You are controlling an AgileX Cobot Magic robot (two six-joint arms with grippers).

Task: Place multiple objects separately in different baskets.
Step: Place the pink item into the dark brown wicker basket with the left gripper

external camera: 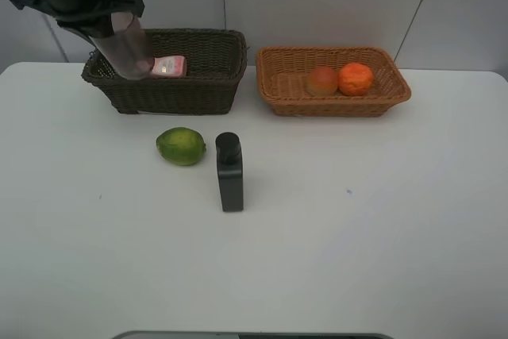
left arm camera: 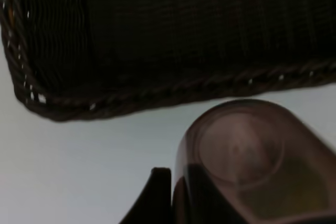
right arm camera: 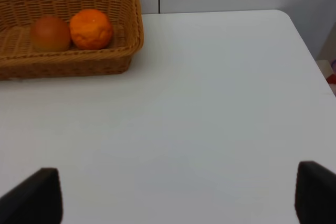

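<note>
My left gripper [external camera: 107, 25] is shut on the translucent purplish cup [external camera: 128, 49] and holds it tilted over the left end of the dark brown basket [external camera: 186, 97]. The left wrist view shows the cup [left arm camera: 247, 161] just outside the basket's rim [left arm camera: 157, 95]. The pink bottle [external camera: 168, 66] lies in that basket. The peach [external camera: 322, 80] and orange [external camera: 355, 78] lie in the orange-tan basket [external camera: 333, 105]. The green fruit [external camera: 181, 146] and the black bottle [external camera: 229, 172] lie on the table. My right gripper [right arm camera: 173, 198] is open and empty over bare table.
The white table [external camera: 381, 228] runs wide in front of both baskets. A grey wall stands right behind them. The right wrist view shows the tan basket [right arm camera: 134, 19] with the peach [right arm camera: 50, 33] and orange [right arm camera: 92, 28], and the table's right edge.
</note>
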